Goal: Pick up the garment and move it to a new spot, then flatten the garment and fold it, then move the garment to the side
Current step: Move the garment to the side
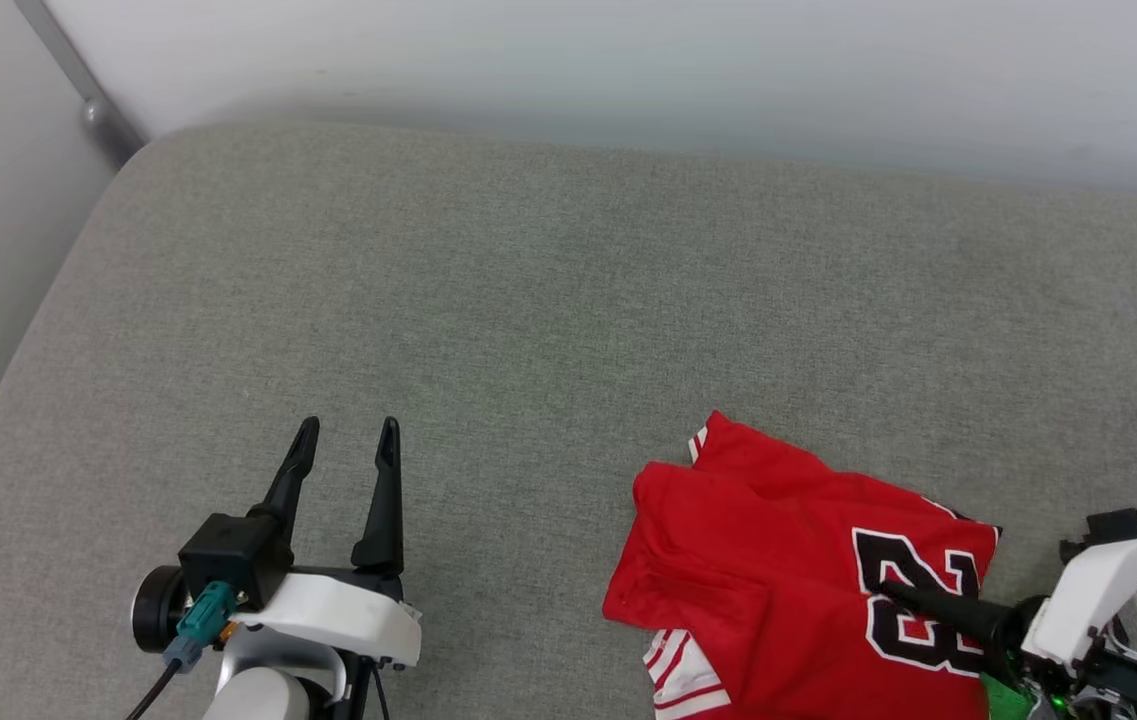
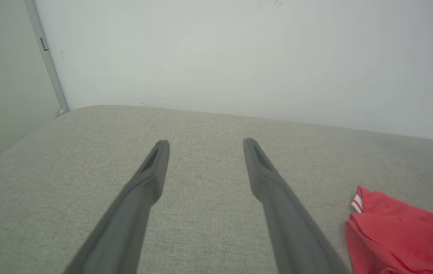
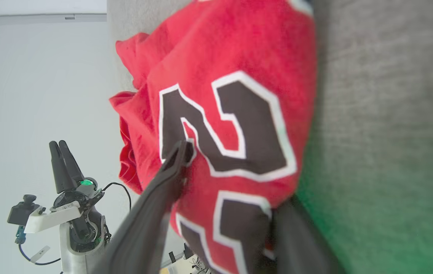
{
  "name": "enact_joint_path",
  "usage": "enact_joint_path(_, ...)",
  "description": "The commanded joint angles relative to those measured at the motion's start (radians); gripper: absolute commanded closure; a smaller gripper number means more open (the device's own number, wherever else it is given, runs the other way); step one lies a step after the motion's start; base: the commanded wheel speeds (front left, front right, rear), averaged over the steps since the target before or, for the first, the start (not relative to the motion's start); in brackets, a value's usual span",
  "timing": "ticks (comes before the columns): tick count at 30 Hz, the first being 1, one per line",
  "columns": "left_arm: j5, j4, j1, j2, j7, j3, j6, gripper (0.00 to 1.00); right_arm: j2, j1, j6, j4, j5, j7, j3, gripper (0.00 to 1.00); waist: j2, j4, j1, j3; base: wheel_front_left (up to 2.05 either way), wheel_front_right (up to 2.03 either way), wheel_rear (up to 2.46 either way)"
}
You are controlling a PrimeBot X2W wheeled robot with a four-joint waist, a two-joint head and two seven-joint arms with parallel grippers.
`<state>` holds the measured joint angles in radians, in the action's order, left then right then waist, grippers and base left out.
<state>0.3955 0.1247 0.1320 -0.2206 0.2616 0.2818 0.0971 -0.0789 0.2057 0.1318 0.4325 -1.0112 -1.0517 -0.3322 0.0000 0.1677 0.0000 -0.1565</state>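
Note:
The garment [image 1: 758, 560] lies folded on the grey cushioned surface [image 1: 528, 300] at the lower right, red with a black white-outlined number facing up and striped white trim at its near edge. My right gripper [image 1: 893, 600] reaches in from the right. One dark finger [image 3: 178, 156] lies on top of the printed number and the other goes under the garment's [image 3: 239, 57] edge, tip hidden, the jaws wide apart. My left gripper [image 1: 348, 430] rests open and empty at the lower left, well apart from the garment [image 2: 399, 236].
A pale wall [image 1: 628, 70] backs the grey surface, with a metal post [image 1: 93, 110] at the far left corner. The surface's left edge drops off beside my left gripper [image 2: 206, 144]. Bare grey fabric stretches across the middle and far side.

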Motion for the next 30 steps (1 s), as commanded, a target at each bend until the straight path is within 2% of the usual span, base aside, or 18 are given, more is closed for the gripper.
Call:
enact_joint_path(1, -0.006, 0.000, 0.003, -0.001, 0.004, -0.003, -0.004, 0.00, 0.020, -0.017, -0.002, 0.005, 0.014, 0.008, 0.027, 1.00, 0.0000, -0.007, 0.0000, 0.004, 0.00, 0.00, 0.00)
enact_joint_path(6, -0.014, 0.000, -0.019, -0.005, 0.004, -0.014, -0.003, 0.00, -0.043, -0.009, -0.001, -0.085, 0.068, 0.070, 0.129, 1.00, 0.0000, -0.050, 0.0000, 0.027, 0.00, 0.00, 0.00)
enact_joint_path(10, -0.015, -0.006, -0.028, -0.004, 0.003, -0.020, -0.003, 0.00, -0.124, -0.011, -0.001, -0.164, 0.193, 0.170, 0.271, 1.00, 0.0000, -0.110, 0.0000, 0.049, 0.00, 0.00, 0.00)
enact_joint_path(14, -0.017, -0.016, -0.040, -0.004, 0.003, -0.026, -0.001, 0.00, -0.227, 0.022, -0.001, -0.196, 0.345, 0.264, 0.409, 1.00, 0.0000, -0.204, 0.0000, 0.059, 0.00, 0.00, 0.00)
enact_joint_path(17, -0.021, -0.024, -0.040, -0.007, 0.003, -0.027, 0.005, 0.00, -0.273, 0.055, -0.001, -0.183, 0.424, 0.306, 0.470, 1.00, 0.0000, -0.287, 0.0000, 0.051, 0.00, 0.00, 0.00)
enact_joint_path(24, -0.044, -0.072, 0.034, -0.024, -0.012, -0.015, 0.000, 0.00, -0.317, 0.162, -0.001, -0.087, 0.455, 0.384, 0.496, 1.00, 0.0000, -0.463, 0.0000, -0.071, 0.00, 0.00, 0.00)
enact_joint_path(30, -0.105, -0.132, 0.183, -0.062, -0.069, 0.025, -0.029, 0.00, -0.364, 0.287, -0.001, 0.016, 0.469, 0.524, 0.474, 1.00, 0.0000, -0.533, 0.0000, -0.266, 0.00, 0.00, 0.00)
